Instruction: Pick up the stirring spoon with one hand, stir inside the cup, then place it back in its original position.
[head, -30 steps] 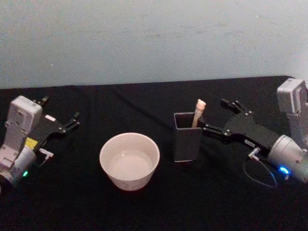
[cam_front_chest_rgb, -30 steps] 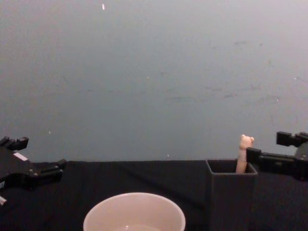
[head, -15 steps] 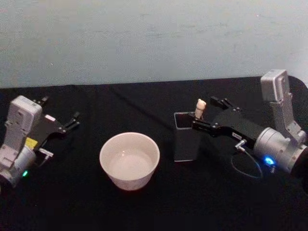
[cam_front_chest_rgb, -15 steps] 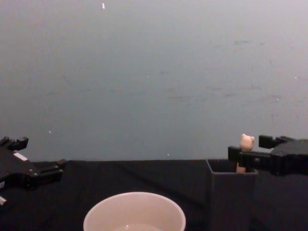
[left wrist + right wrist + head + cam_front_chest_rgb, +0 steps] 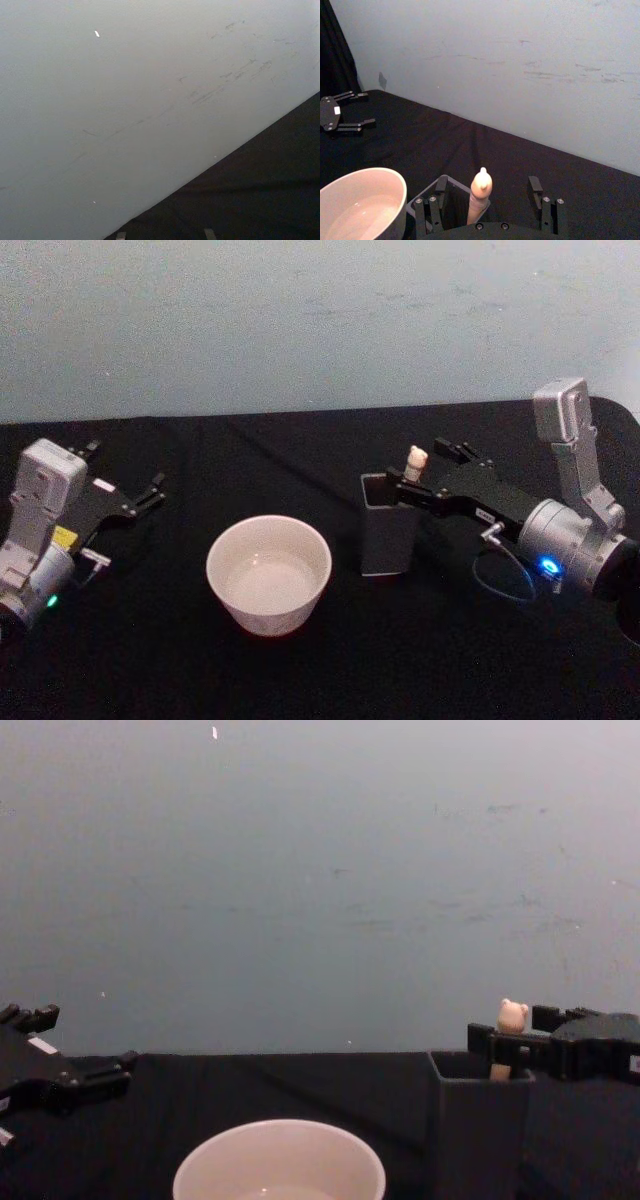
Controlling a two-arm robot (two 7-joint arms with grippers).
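Right gripper point(image 5: 420, 476) reaches in from the table's point(image 5: 300, 680) right edge. Its jaws are spread and straddle the upper handle of the stirring spoon point(image 5: 414, 460). In the right wrist view the handle point(image 5: 480, 196) stands roughly centred in the gap of the gripper point(image 5: 487, 186), one jaw on each side and apart from both, so nothing is gripped. The spoon stands nearly upright in a dark grey holder point(image 5: 388, 536) at mid-table. Its long axis is vertical and its bowl is hidden inside. The cup point(image 5: 268, 576) sits just beside the holder, toward the table's left edge. Left gripper point(image 5: 126, 468), jaws apart, is parked near the left edge, well apart from the spoon. The next move likely calls for closing across the handle, then lifting along the spoon's axis to clear the holder's mouth.
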